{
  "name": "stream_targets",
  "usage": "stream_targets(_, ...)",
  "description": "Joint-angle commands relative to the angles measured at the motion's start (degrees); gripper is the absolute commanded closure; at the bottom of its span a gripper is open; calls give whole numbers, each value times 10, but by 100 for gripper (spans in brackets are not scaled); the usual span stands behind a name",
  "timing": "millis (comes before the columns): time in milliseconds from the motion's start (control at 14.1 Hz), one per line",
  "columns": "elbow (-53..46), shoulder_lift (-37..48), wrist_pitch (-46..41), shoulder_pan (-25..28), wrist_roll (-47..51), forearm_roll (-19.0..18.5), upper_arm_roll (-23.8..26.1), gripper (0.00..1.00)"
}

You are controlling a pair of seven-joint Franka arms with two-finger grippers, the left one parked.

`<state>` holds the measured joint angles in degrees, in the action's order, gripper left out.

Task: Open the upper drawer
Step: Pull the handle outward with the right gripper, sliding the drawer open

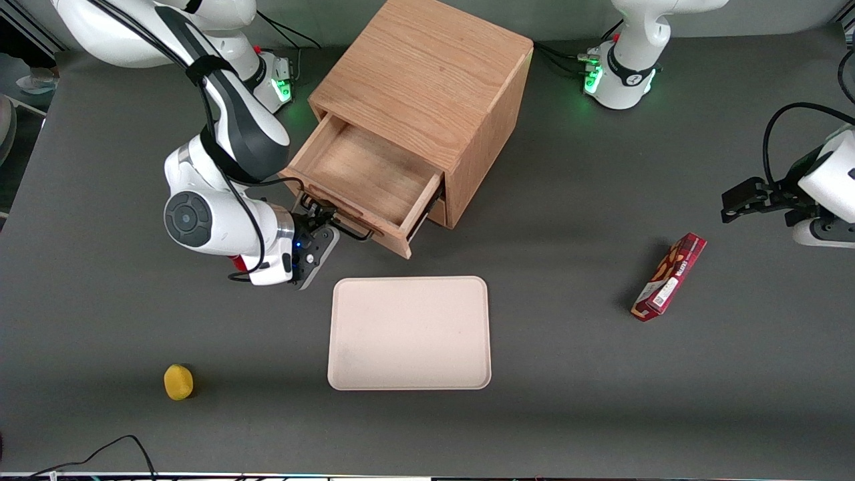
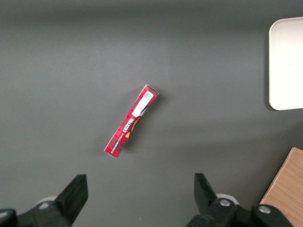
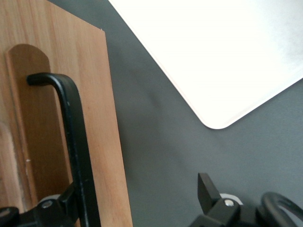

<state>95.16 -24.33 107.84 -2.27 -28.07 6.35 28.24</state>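
Upper drawer (image 1: pixel 364 177) stands pulled well out of the oak cabinet (image 1: pixel 427 73), its shallow light-wood inside bare and open to view; the drawer slides out toward seven o'clock in the front view, and its front panel is the part nearest the front camera. A long black bar handle (image 1: pixel 340 224) runs along that panel; in the right wrist view the handle (image 3: pixel 75 142) rises from the wood and bends at its end. The end effector (image 1: pixel 327 220) sits at the drawer's front, at the handle; its fingers are spread wide, with the bar between them and close against one finger (image 3: pixel 66 201), while the other finger (image 3: pixel 206 187) is well apart from it, over the grey tabletop (image 1: pixel 601 367); nothing is clamped. A pale rectangular tray (image 1: pixel 409 333) lies at six o'clock from the cabinet, nearer the front camera and just clear of the drawer front; a small yellow round thing (image 1: pixel 178 381) lies at eight o'clock from the tray; a red snack box (image 1: pixel 669 276) lies toward the parked arm's end of the tabletop.
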Motion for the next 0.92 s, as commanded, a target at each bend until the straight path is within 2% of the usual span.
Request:
stream_targets(0, -44, -34, -11, 8, -9, -13, -4, 0)
stream_targets(497, -95, -73, -12, 9, -10, -35, -4, 0)
stream_targets(852, -124, -79, -49, 8, -11, -54, -4, 0)
